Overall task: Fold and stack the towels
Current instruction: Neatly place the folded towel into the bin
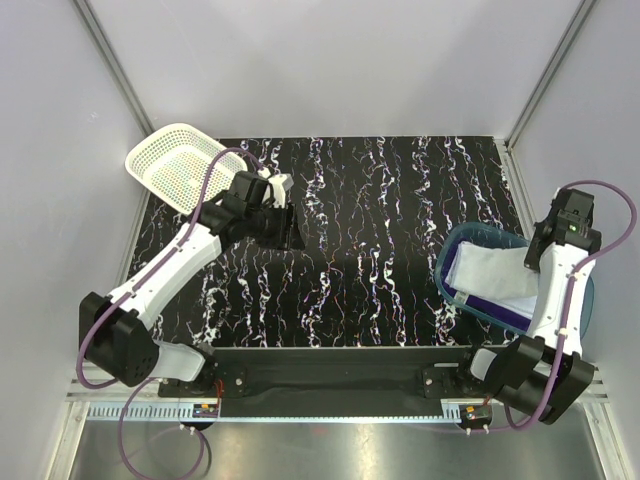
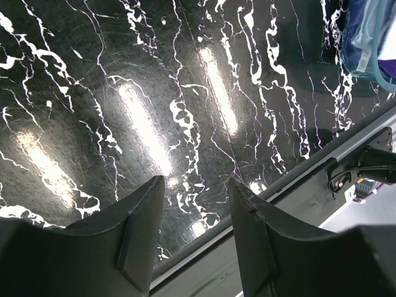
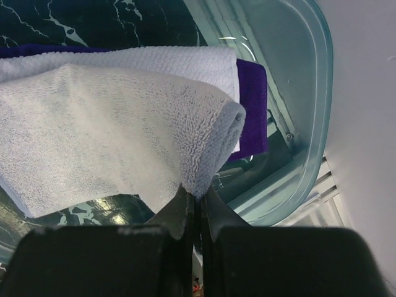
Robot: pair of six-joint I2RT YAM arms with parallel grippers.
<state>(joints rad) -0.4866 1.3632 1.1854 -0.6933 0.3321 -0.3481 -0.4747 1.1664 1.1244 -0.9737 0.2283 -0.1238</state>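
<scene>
- Top view: The right gripper (image 1: 531, 262) hangs over the translucent blue tub (image 1: 446, 252) at the right edge of the table (image 1: 400, 200). The white towel (image 1: 488, 270) lies in the tub with the purple towel (image 1: 500, 308) showing beneath it. The left gripper (image 1: 287, 224) is over the left-middle of the table, just beside the white lattice basket (image 1: 175, 165) and well apart from the tub. The right arm is plainly the nearer to the cloth. Bare dark marble spreads between the two arms, leaving room to lay a towel out.
- Left wrist view: The left gripper (image 2: 195, 185) stands part-open with nothing between its fingers. Only tabletop shows below it. A corner of the tub (image 2: 366, 43) appears at the upper right, well apart, with the table's near edge rail running beneath.
- Right wrist view: The right gripper (image 3: 197, 204) is pinched tight, and the folded corner of the white towel (image 3: 111, 136) appears caught at its tips. The towel's long side runs away to the left from that corner. Under it lie a pale waffle-weave towel (image 3: 154, 62) and the purple towel (image 3: 252, 105), all inside the tub (image 3: 312, 93). The tub's wall curves close on the right, so the likely way out is up and leftward over the rim toward open table.
</scene>
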